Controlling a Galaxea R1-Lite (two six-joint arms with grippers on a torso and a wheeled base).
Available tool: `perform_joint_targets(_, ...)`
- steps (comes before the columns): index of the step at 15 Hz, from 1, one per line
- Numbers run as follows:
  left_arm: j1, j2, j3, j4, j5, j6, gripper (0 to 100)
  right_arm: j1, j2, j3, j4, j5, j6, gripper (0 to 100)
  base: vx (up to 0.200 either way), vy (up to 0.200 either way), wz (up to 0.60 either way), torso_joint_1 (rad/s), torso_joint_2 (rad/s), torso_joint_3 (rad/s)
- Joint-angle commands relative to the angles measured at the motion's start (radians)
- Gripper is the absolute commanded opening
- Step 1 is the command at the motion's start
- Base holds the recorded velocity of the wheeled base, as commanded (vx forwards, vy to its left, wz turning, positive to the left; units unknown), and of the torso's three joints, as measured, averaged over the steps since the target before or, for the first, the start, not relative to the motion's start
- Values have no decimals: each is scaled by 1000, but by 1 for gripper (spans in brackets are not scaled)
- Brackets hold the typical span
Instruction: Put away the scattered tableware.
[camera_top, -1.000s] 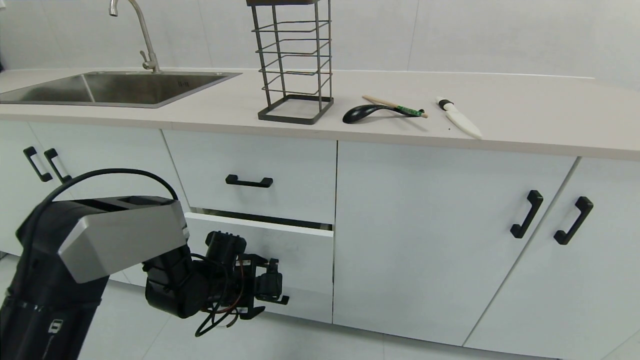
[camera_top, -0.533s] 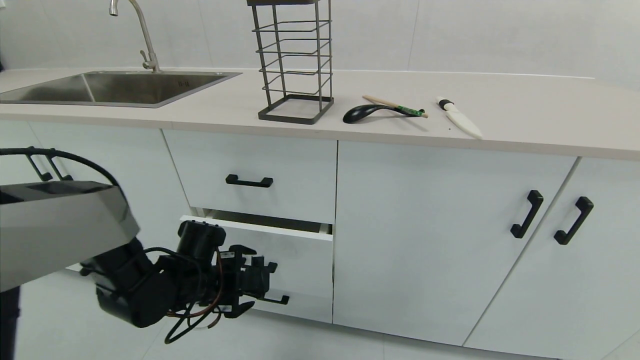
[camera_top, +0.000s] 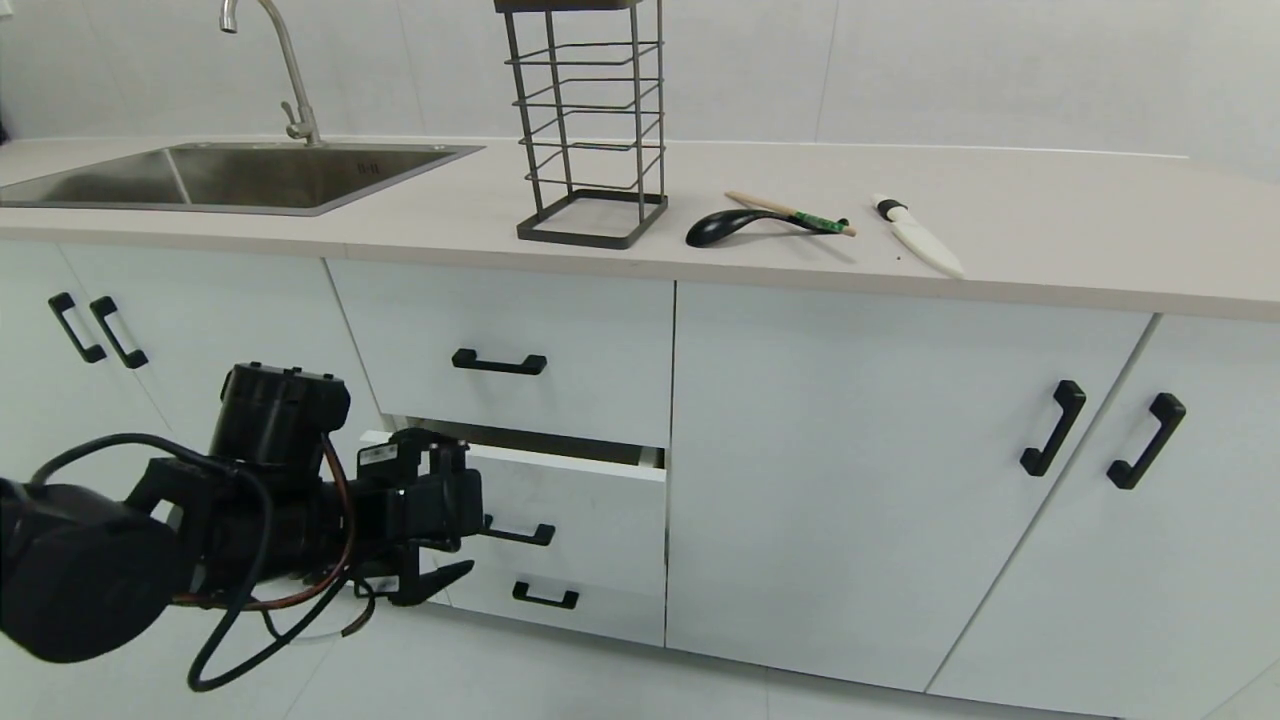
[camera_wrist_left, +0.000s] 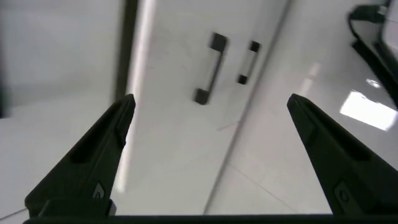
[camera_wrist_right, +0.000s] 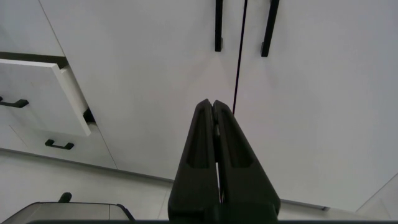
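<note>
Tableware lies loose on the tabletop (camera_top: 1050, 215) to the right of a wire rack (camera_top: 590, 130) - a black spoon (camera_top: 715, 229) with wooden chopsticks (camera_top: 790, 212) resting across its handle, and a white-bladed knife (camera_top: 918, 236) with a dark collar near them. Below, the middle drawer (camera_top: 580, 490) stands partly open, probably as the place meant for them. The left end effector (camera_top: 460, 515) hangs low, just beside the drawer's handle (camera_top: 517, 533), jaws spread and empty - likely placed to widen the drawer. The right end effector (camera_wrist_right: 213, 104) is clenched on nothing, facing the cabinet doors.
</note>
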Motion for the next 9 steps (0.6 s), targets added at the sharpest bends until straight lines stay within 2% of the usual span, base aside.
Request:
perform_joint_targets(1,2,128,-128,3,-2,1,100,0,2,0,0,0,-1,0,0,0,0,0,0,0)
perform_joint_targets(5,-3,301,-246,-17,-2,7,100,0,2,0,0,0,-1,0,0,0,0,0,0,0)
perform_joint_targets(9,-9,403,-255,-97,-2,13,100,-1,0,0,0,0,-1,0,0,0,0,0,0,0)
